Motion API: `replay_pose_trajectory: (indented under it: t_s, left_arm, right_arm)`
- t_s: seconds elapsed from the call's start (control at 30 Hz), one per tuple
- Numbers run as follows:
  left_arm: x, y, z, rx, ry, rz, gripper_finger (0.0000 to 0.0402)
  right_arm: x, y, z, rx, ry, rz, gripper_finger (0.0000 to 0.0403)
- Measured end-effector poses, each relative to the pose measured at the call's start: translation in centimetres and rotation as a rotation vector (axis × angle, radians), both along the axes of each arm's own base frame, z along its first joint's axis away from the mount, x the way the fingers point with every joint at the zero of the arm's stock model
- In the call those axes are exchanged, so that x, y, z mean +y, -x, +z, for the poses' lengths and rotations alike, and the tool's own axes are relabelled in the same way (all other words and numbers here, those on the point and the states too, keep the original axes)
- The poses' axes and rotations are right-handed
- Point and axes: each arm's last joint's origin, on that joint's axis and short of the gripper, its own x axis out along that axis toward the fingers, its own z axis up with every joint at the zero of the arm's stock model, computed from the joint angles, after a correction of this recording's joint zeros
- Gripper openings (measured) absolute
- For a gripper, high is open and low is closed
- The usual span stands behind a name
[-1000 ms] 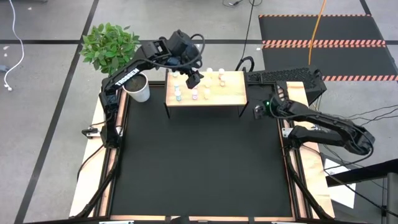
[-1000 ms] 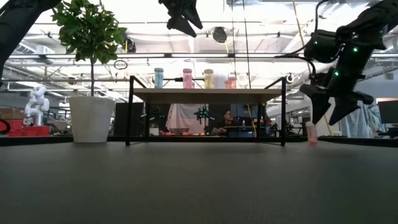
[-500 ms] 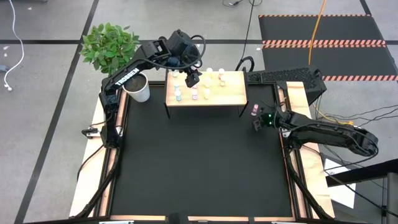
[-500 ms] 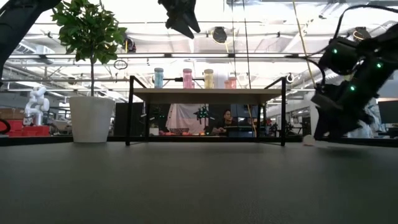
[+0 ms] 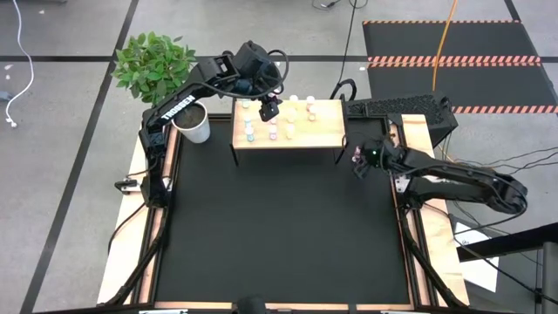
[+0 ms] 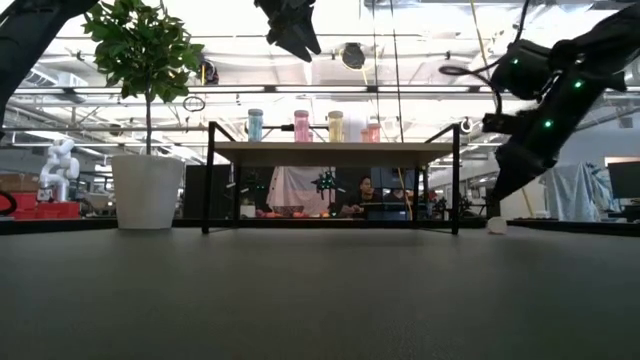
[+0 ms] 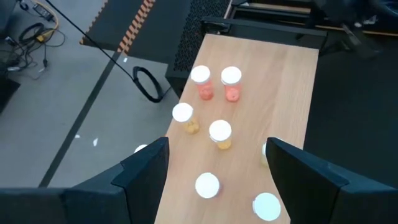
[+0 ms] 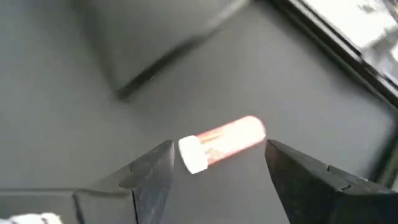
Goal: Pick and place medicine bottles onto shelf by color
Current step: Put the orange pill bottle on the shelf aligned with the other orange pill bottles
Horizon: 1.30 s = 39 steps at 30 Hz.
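Note:
A pink medicine bottle [image 8: 222,143] with a white cap lies on its side on the black mat, just right of the shelf [image 5: 327,131]; in the low view only its pale end [image 6: 497,226] shows. My right gripper [image 8: 219,144] slants down over it, open, one finger on either side of the bottle. Several bottles stand upright on the shelf top [image 7: 280,87], among them two pink [image 7: 231,84] and two yellow [image 7: 220,134]. My left gripper [image 5: 270,109] hangs open above the shelf's far left part, with nothing between its fingers.
A white pot [image 5: 193,125] with a green plant stands left of the shelf. A dark flat box [image 5: 397,106] lies at the back right, beyond the right arm. The black mat [image 5: 279,227] in front of the shelf is free room.
The pink bottle stood upright beside the shelf's right legs a second ago; it has tipped over and now lies on its side. My right gripper has dipped toward the mat, come up again and rolled about its own axis, staying open. My left gripper has kept still.

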Motion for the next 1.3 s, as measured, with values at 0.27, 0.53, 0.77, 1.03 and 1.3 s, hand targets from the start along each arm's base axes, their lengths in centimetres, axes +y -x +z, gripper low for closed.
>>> replay_pose_trajectory:
  t_s: [0.27, 0.53, 0.77, 1.03, 1.3]
  left_arm:
    - [0.0, 0.0, 0.0, -0.010, 0.017, 0.019, 0.0271]
    - [0.0, -0.1, 0.1, -0.024, 0.015, 0.024, 0.0271]
    - [0.0, 0.1, -0.1, -0.008, 0.048, 0.046, 0.0271]
    - [-0.2, 0.3, -0.4, 0.016, 0.080, 0.064, 0.0271]
    - [-0.4, 0.3, -0.5, 0.030, 0.088, 0.061, 0.0271]
  right_arm:
    - [-1.6, 0.9, -0.1, -0.298, -0.144, -0.527, 0.0247]
    - [-3.0, 0.6, -1.7, -0.303, -0.273, -0.605, 0.0247]
    - [-3.4, 0.2, -3.1, -0.228, -0.320, -0.594, 0.0247]
    - [-3.3, 0.2, -3.9, -0.152, -0.349, -0.539, 0.0230]
    - [-2.2, 0.3, -3.2, -0.178, -0.412, -0.467, 0.0130]
